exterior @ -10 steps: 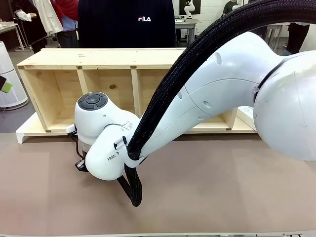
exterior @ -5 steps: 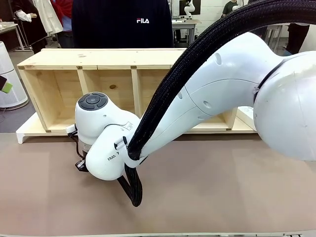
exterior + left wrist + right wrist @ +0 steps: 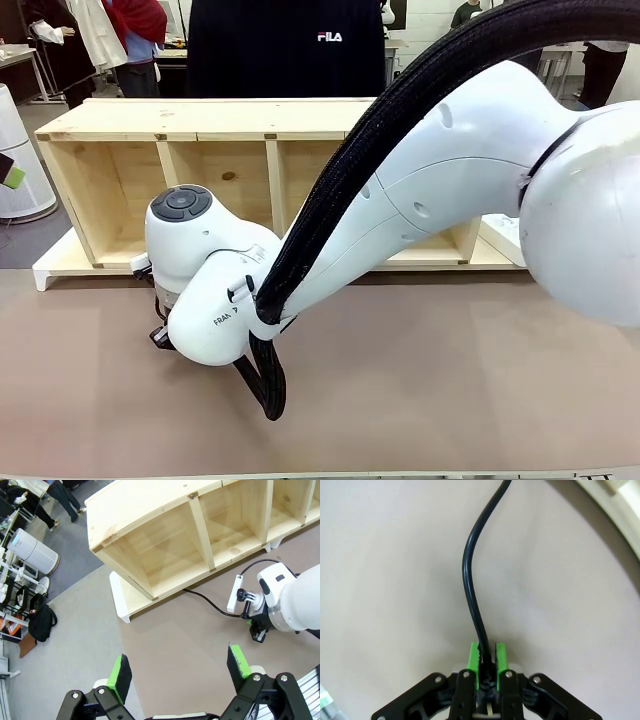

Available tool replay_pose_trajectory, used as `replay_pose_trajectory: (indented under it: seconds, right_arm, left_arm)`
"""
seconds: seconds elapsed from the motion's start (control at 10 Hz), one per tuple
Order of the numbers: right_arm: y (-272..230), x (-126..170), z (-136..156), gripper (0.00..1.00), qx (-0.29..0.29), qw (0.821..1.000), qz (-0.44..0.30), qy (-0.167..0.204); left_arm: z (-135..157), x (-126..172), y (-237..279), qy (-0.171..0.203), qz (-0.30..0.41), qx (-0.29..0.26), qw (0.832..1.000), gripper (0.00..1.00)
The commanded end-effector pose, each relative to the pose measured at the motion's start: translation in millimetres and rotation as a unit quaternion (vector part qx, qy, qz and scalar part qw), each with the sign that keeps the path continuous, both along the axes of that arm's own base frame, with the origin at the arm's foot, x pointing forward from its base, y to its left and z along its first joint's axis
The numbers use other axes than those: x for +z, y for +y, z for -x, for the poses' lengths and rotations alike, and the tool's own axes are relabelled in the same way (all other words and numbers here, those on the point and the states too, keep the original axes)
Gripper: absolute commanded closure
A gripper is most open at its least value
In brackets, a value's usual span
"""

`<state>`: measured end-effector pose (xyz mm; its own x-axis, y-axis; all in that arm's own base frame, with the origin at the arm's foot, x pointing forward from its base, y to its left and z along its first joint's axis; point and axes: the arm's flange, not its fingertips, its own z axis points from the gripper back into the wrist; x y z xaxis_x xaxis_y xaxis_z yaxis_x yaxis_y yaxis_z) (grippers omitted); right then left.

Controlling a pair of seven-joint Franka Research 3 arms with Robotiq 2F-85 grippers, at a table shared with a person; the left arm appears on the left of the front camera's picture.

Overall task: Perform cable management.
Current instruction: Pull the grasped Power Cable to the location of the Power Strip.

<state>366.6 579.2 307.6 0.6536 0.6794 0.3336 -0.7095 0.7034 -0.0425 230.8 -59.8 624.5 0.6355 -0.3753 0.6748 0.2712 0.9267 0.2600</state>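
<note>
Beige tabletop (image 3: 395, 555) is lying beneath the right gripper (image 3: 487, 652), whose green pads (image 3: 474, 655) are clamping the thin glossy black cable (image 3: 470, 580) — it is curving away toward the pale wooden shelf (image 3: 200, 120). The left gripper (image 3: 179, 667) is hovering spread and empty. Pulling hard risks dragging the white oblong power strip (image 3: 235, 594), or the cord slipping free.

The thin, glossy black cable (image 3: 470, 580), one end pinched in the closed right tool (image 3: 487, 655), runs out over the tan table (image 3: 395, 555) in a gentle bend.
</note>
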Motion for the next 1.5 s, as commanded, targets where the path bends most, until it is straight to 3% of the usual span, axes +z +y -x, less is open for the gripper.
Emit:
replay_pose_trajectory:
  seconds: [0.0, 0.4, 0.8, 1.4]
  right_arm:
    - [-11.6, 16.4, 21.1, 0.84, -0.043, 0.999, 0.025, 0.011]
    - [-46.8, 32.9, 35.5, 0.84, -0.088, 0.993, 0.071, 0.04]
    - [-103.9, 48.7, 37.0, 0.84, -0.092, 0.99, 0.097, 0.054]
    - [-182.2, 69.2, 61.2, 0.84, -0.176, 0.983, 0.06, 0.011]
  left_arm:
    - [-0.2, 0.4, 0.2, -0.001, -0.001, 0.002, 1.0, 0.0]
    - [-0.2, 0.4, 0.2, -0.001, -0.001, 0.002, 1.0, 0.0]
    - [-0.2, 0.4, 0.2, -0.001, -0.001, 0.002, 1.0, 0.0]
    - [-0.2, 0.4, 0.2, -0.001, -0.001, 0.002, 1.0, 0.0]
